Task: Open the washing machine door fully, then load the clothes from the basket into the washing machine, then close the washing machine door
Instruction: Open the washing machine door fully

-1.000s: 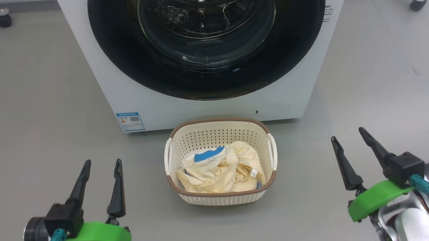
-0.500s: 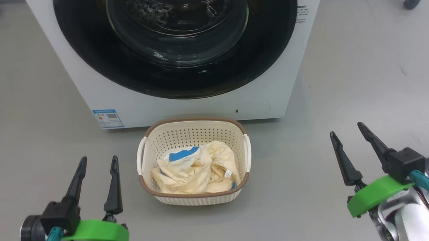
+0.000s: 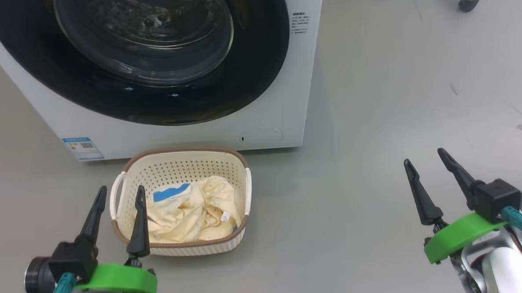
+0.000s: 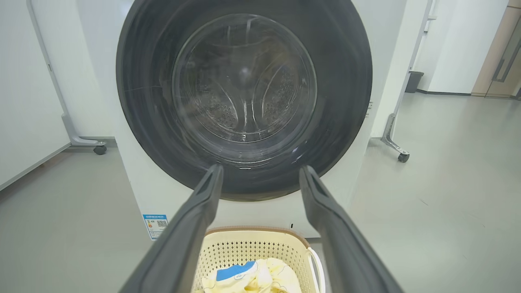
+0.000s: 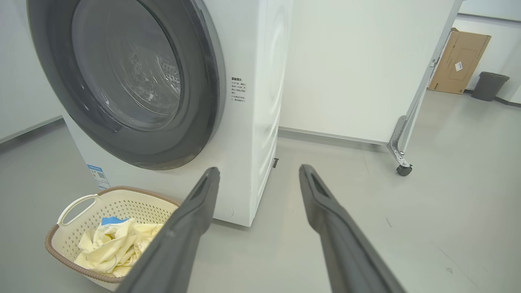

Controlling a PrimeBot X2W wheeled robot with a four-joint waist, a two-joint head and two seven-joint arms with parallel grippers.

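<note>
Nearest, the left end effector (image 3: 120,192) and the right end effector (image 3: 423,157) both stand wide, fingers apart and holding nothing. The right one hangs over bare floor (image 3: 374,115), well off to the side of the machine. The left one sits low in front of the basket (image 3: 195,248), one finger crossing its near corner in the head view; whether it touches the rim cannot be told.

The basket rests on the floor just before the washing machine (image 3: 190,136), with the clothes (image 3: 189,211) bunched in its bottom. Behind it the round door (image 3: 261,54) is shut, flush against the white front, so the first step is not yet done.

The risks, as I judge them:
- The basket looks light, so a low sweep of the left arm could push it aside or tip it.
- The door's rim is glossy and smooth, so fingers hooking its edge may slip off.
- No handle or hinge side is plain to see, so a pull at the wrong edge would gain nothing.
</note>
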